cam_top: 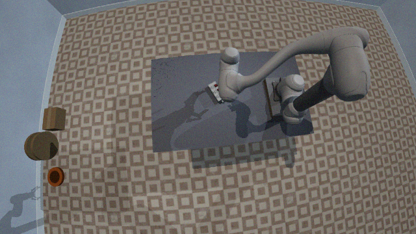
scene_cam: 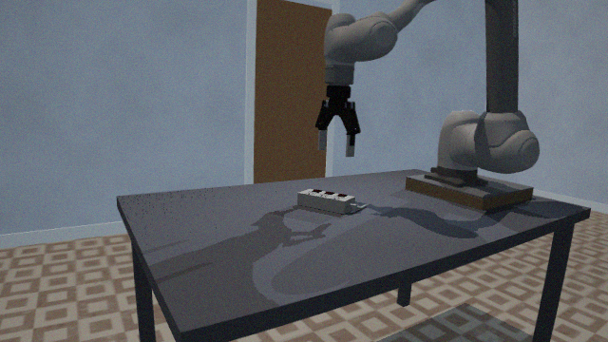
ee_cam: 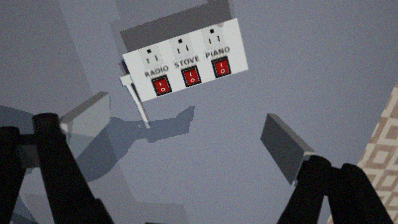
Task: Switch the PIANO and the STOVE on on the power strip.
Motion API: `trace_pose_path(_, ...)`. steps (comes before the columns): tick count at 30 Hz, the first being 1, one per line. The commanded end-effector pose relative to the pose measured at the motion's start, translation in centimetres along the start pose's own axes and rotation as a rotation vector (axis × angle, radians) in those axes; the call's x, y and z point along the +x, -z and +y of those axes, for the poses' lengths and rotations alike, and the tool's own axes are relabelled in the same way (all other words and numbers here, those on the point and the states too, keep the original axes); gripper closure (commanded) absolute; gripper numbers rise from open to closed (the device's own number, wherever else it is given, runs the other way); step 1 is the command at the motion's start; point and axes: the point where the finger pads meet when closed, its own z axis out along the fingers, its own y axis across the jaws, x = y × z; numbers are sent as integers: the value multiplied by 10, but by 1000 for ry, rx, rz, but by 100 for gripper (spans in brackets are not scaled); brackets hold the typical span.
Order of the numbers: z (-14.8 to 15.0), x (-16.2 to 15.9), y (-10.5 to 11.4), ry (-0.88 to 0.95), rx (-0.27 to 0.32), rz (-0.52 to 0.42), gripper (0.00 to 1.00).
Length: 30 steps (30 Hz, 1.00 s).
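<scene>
Item: power strip (ee_cam: 185,59), flat on the surface (scene_cam: 214,247), lies well below and ahead of my wide, empty jaws, its switch row running crosswise, PIANO switch (ee_cam: 221,67) rightmost, STOVE switch (ee_cam: 191,76) middle.

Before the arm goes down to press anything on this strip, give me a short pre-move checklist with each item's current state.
1. Gripper open and holding nothing: ok.
2. Gripper above the power strip, not touching it: ok.
3. Strip flat on the table, right way up: ok.
4. PIANO switch and STOVE switch labels readable in the wrist view: ok.
5. On/off position of those two and the RADIO switch: cannot tell.
6. Fingers lined up over a target switch: not ok, strip sits off-centre, tilted.
</scene>
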Motion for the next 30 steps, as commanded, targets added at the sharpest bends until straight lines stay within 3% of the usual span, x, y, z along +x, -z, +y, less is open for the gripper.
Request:
trace_pose_path(1,0,1,-1,61,1,0,0)
trace_pose_path(5,0,1,-3,143,1,0,0)
trace_pose_path(9,0,4,-10,409,3,0,0)
trace_pose_path(19,-1,14,-35,874,-16,-7,0)
trace_pose_path(21,-1,14,-35,874,-16,-7,0)
trace_pose_path(22,-1,14,-37,1014,-19,-9,0)
trace_pose_path(30,-2,18,-49,1374,-31,-18,0)
